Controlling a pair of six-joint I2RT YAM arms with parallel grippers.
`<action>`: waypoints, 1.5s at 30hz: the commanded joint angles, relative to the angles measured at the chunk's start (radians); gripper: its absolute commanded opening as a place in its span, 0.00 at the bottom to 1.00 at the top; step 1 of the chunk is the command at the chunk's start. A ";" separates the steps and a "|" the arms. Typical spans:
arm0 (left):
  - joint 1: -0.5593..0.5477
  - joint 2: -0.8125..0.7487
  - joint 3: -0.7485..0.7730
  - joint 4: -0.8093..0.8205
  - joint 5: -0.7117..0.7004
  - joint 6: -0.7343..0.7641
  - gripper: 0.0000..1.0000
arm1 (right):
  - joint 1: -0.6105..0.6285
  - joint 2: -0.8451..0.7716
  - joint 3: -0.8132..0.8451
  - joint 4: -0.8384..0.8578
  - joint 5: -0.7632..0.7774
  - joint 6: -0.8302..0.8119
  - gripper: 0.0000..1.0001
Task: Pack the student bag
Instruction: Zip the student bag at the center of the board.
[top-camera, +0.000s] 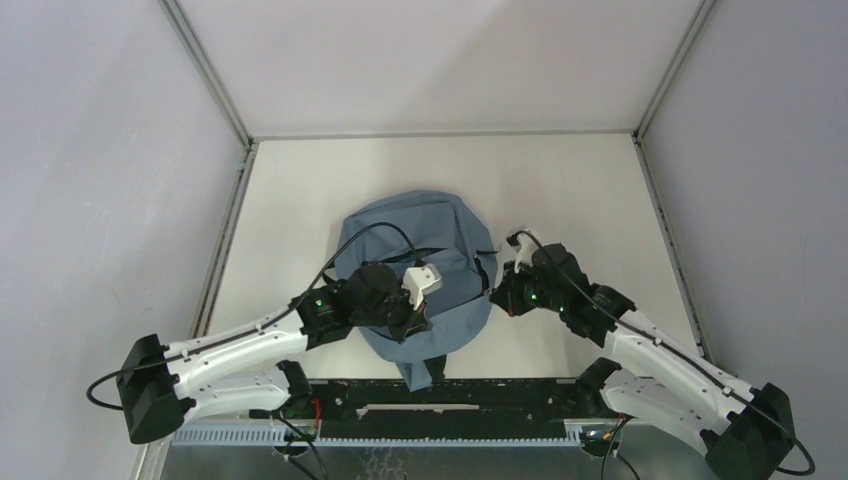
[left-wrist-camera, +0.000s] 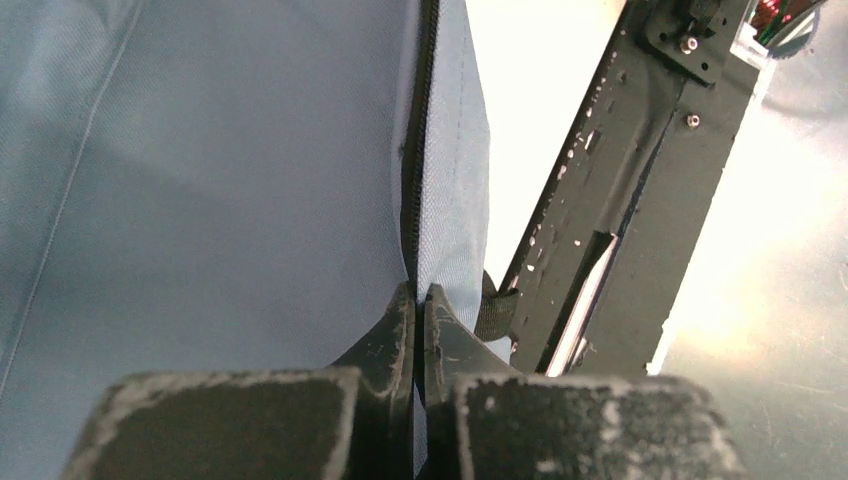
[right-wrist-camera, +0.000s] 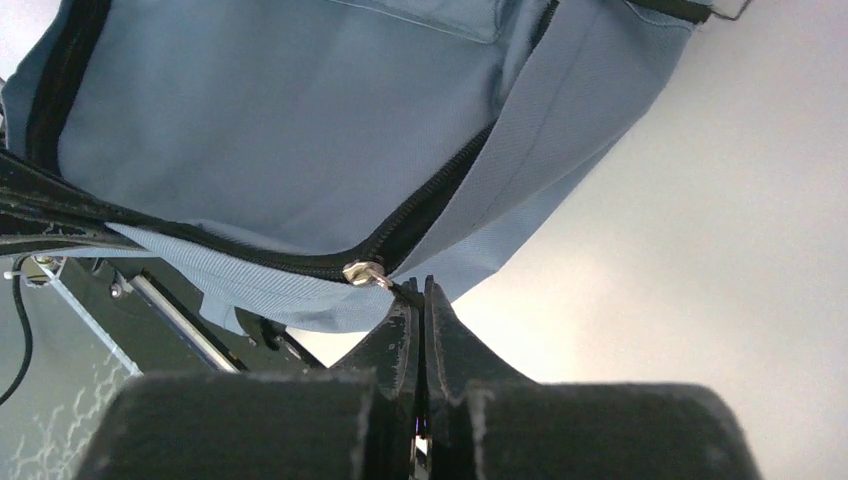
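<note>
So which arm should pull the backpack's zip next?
Probably the right: the right tool pinches the zipper pull, while the left tool only clamps the backpack fabric at the seam.

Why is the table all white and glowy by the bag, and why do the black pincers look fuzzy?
Left wrist view: glare washes out the table beside the student bag; the left pincer sits too near the lens, so it blurs. Right wrist view: fuzzy right pincer, but the zip pull is sharp. Top view: even light.
</note>
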 joint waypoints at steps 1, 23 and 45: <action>0.009 -0.020 -0.052 -0.127 0.058 -0.010 0.00 | -0.111 0.032 0.123 -0.096 0.035 -0.092 0.00; -0.081 -0.123 -0.103 -0.089 0.113 0.006 0.00 | -0.268 0.680 0.668 -0.363 0.196 -0.370 0.00; -0.096 -0.125 -0.002 -0.111 -0.013 0.073 0.64 | -0.275 0.855 0.762 -0.363 -0.024 -0.444 0.00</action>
